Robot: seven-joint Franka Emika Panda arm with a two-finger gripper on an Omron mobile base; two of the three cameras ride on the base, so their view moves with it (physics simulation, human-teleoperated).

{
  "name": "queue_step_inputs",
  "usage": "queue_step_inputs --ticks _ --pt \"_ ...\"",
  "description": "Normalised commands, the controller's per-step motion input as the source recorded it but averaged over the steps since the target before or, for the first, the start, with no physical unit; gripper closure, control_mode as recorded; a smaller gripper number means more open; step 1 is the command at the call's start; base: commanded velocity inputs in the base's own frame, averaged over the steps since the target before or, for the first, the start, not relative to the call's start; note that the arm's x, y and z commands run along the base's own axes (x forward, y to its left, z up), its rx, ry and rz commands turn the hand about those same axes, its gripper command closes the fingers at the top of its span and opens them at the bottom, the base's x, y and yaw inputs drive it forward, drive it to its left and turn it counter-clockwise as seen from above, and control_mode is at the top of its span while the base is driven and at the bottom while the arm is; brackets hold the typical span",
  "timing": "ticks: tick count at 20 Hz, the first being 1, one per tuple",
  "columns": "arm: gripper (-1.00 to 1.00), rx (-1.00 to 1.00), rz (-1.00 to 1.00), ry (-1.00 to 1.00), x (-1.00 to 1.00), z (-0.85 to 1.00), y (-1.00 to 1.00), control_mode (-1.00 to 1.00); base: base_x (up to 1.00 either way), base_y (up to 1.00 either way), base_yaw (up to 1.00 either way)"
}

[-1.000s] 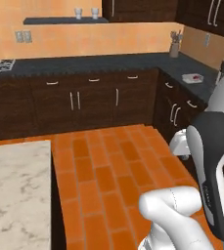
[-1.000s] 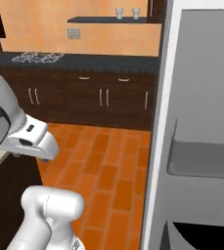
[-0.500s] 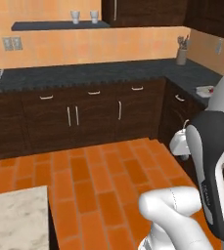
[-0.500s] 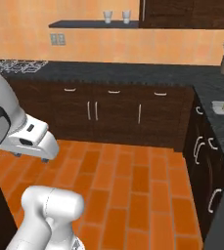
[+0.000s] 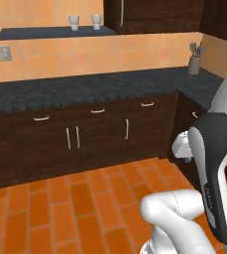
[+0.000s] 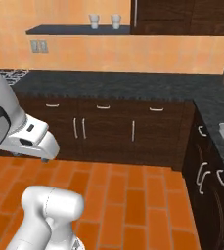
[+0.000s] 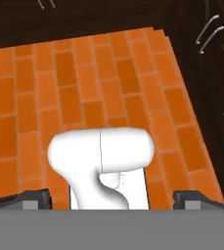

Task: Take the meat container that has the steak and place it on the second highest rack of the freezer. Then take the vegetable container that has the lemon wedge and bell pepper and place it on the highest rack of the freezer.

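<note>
While my hand [image 7: 111, 197] hangs spread and empty over the brick floor [image 7: 45, 97], I can't spot steak or freezer; risk: clipping the cabinets [image 5: 85, 139] mid-turn.

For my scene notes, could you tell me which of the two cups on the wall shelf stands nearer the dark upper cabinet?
The right-hand cup, beside the dark upper cabinet; the other cup stands further left.

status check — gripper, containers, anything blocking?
Gripper open, empty, pointed down at orange tile floor. Dark cabinets and counter ahead. Floor ahead bare.
</note>
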Motion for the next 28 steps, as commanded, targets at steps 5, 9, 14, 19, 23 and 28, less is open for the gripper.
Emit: queue_step_inputs --ticks 5,9,14,19,23,28 --pt "-1.00 0.00 0.00 0.00 0.00 0.00 0.00 1.00 1.00 0.00 -0.16" --pt "-1.00 0.00 0.00 0.00 0.00 0.00 0.00 1.00 1.00 0.00 -0.24" --pt "-1.00 0.00 0.00 0.00 0.00 0.00 0.00 1.00 1.00 0.00 -0.29" --pt "-1.00 0.00 0.00 0.00 0.00 0.00 0.00 1.00 0.74 -0.01 -0.48" --pt "-1.00 0.00 0.00 0.00 0.00 0.00 0.00 1.00 0.09 0.00 -0.84" --pt "-1.00 0.00 0.00 0.00 0.00 0.00 0.00 1.00 0.19 0.00 -0.83"
